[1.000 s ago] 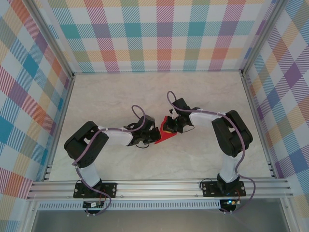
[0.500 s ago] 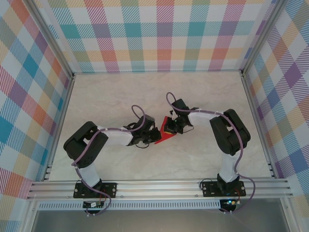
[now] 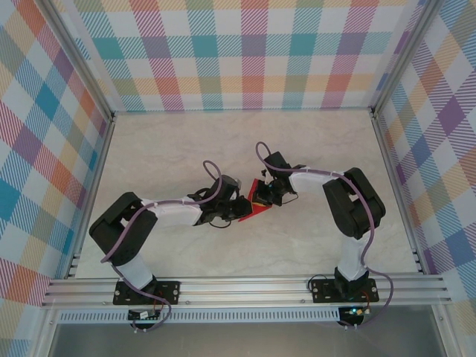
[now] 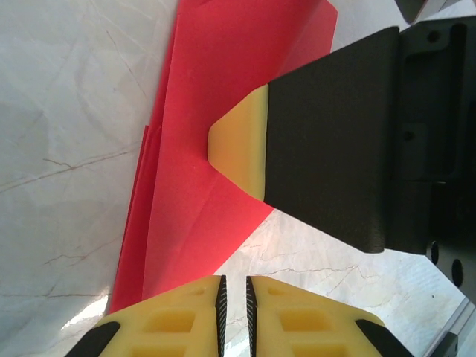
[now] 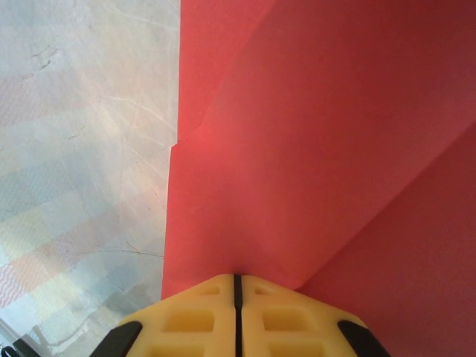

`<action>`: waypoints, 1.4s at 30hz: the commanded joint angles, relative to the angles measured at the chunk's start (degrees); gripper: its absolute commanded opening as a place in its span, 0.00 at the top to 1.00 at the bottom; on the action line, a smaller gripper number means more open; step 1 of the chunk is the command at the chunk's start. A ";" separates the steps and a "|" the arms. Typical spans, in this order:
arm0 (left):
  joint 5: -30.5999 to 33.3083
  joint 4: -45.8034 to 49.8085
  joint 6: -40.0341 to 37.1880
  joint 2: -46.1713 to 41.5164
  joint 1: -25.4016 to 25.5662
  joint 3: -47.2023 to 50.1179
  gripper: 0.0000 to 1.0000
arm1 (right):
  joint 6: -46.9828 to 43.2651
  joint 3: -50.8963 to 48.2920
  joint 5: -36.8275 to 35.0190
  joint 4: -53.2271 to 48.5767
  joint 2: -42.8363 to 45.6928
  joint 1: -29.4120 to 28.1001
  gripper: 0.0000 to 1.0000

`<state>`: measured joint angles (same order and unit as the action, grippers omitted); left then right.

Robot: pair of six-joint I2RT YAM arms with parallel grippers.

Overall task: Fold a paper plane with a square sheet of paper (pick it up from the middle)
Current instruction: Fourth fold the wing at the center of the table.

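Square sheet of paper (image 3: 255,212) is lying flat on the pale marble surface (image 3: 186,149), about in its middle, and it is already showing several folded red layers with straight creases and a narrow pointed end toward the near side.

Both arms are reaching in to it. The left arm (image 3: 171,212) is coming to the paper from its left side, and the right arm (image 3: 327,182) is coming from its right side and bending down over its far part.

The right end effector (image 5: 236,281) is standing with its jaws fully together. In the left wrist view its yellow tip is resting on top of the paper, so it seems to be pinning the sheet down, not pinching it, though I cannot tell this for sure.

The left end effector (image 4: 233,286) is hovering just beside the near left edge of the paper. Its jaws are standing apart only by a thin slit, and nothing is showing between them.

I am judging that the folding is somewhere in the middle: the paper is creased, but it is not yet looking like a finished plane with wings. The next move is probably asking the left end effector to take or press one flap beside the pinned place. It is needing a low, gentle approach, because such thin paper can be sliding or crumpling easily.
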<state>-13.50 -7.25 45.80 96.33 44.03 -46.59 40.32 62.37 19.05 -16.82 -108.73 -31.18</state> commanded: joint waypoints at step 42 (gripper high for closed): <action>5.33 16.68 0.80 -0.15 0.35 2.29 0.83 | 1.87 0.03 -6.47 -5.55 -5.09 -0.07 0.93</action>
<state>-10.44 0.16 46.72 97.51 44.16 -46.46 41.54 63.68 18.90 -18.57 -109.47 -31.18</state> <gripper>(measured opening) 0.173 0.074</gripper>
